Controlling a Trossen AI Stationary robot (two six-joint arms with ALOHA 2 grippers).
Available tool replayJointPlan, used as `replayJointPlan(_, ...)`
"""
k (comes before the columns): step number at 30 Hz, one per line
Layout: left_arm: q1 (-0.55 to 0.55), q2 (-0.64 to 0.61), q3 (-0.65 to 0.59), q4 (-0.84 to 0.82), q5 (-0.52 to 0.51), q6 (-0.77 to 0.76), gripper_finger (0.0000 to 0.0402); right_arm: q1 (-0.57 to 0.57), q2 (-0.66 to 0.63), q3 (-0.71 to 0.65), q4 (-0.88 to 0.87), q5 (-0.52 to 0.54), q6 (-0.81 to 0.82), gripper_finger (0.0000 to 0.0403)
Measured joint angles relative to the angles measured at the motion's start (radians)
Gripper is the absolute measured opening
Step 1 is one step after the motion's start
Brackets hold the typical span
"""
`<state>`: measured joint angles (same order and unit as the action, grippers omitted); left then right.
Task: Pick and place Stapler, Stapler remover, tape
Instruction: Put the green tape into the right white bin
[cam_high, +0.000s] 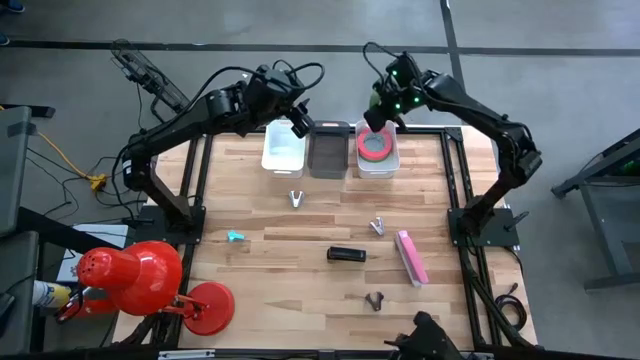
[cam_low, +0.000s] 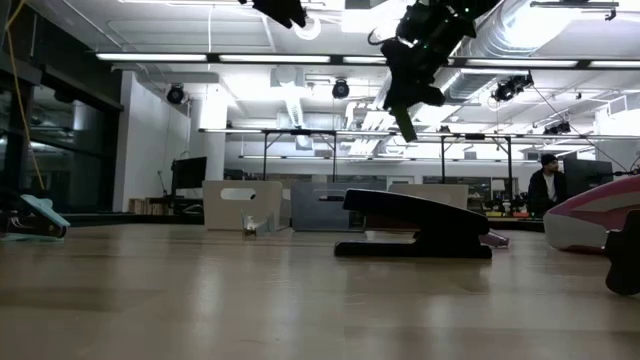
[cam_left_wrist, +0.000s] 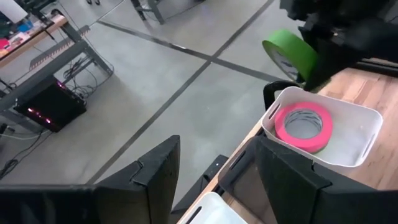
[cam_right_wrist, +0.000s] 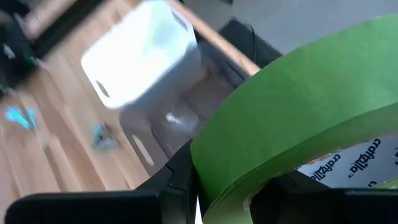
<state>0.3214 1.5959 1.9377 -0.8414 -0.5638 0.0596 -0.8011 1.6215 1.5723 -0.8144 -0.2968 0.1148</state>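
A bright green tape roll (cam_left_wrist: 289, 55) hangs over the far end of the right white bin (cam_left_wrist: 360, 152), with my right gripper (cam_high: 380, 120) shut on it. A pink-red tape roll (cam_left_wrist: 303, 126) lies flat in that bin on another green roll. My left gripper (cam_left_wrist: 217, 155) stands open and bare above the far-edge bins, near the left white bin (cam_high: 283, 147). A black stapler (cam_high: 346, 254) and a pink stapler (cam_high: 411, 257) lie on the table. Staple removers (cam_high: 296, 198) (cam_high: 377, 227) (cam_high: 374, 300) lie scattered among them. My right gripper pinches the green roll's band (cam_right_wrist: 224, 180); one finger seems to be inside the ring's hole and one on the outer face. It comes from above, slanting down. The roll stands on edge, tilted, lifted clear above the bin.
A dark grey bin (cam_high: 329, 150) stands between the two white ones at the far edge. A teal staple remover (cam_high: 236, 237) lies near the table's left side. A red lamp (cam_high: 140, 275) stands at the near left corner. Bare wood lies at the middle and near left.
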Motion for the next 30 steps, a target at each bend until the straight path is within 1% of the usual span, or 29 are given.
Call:
replayJointPlan(3,0.000,0.000,0.000,-0.012,-0.001,-0.007,0.0202,-0.004,-0.006,0.000,0.066,0.006,0.029,0.0086)
replayJointPlan(6,0.000,0.000,0.000,-0.027,-0.001,-0.012,0.0202,-0.003,-0.008,0.000,0.074,0.018,0.046,0.0086)
replayJointPlan(8,0.000,0.000,0.000,-0.036,-0.001,-0.012,0.0202,0.005,-0.012,-0.032,0.114,0.031,0.067,0.0086)
replayJointPlan(10,0.000,0.000,0.000,-0.040,0.002,-0.013,0.0202,0.011,-0.035,-0.113,0.187,0.017,0.108,0.0086)
replayJointPlan(12,0.000,0.000,0.000,-0.045,0.012,-0.014,0.0202,0.012,-0.075,-0.225,0.285,-0.002,0.169,0.0086)
replayJointPlan(14,0.000,0.000,0.000,-0.052,0.019,-0.015,0.0202,0.019,-0.132,-0.341,0.405,0.014,0.245,0.0086)
replayJointPlan(19,0.000,0.000,0.000,-0.044,0.025,-0.017,0.0202,0.031,-0.290,-0.584,0.759,0.109,0.497,0.0086)
replayJointPlan(22,0.000,0.000,0.000,-0.042,0.026,-0.022,0.0202,0.065,-0.337,-0.723,0.932,0.179,0.672,0.0086)
replayJointPlan(25,0.000,0.000,0.000,-0.041,0.026,-0.034,0.0202,0.104,-0.357,-0.831,1.119,0.273,0.843,0.0086)
replayJointPlan(27,0.000,0.000,0.000,-0.041,0.026,-0.039,0.0202,0.128,-0.358,-0.888,1.210,0.327,0.945,0.0086)
replayJointPlan(30,0.000,0.000,0.000,-0.044,0.026,-0.040,0.0202,0.178,-0.357,-0.939,1.239,0.427,1.041,0.0086)
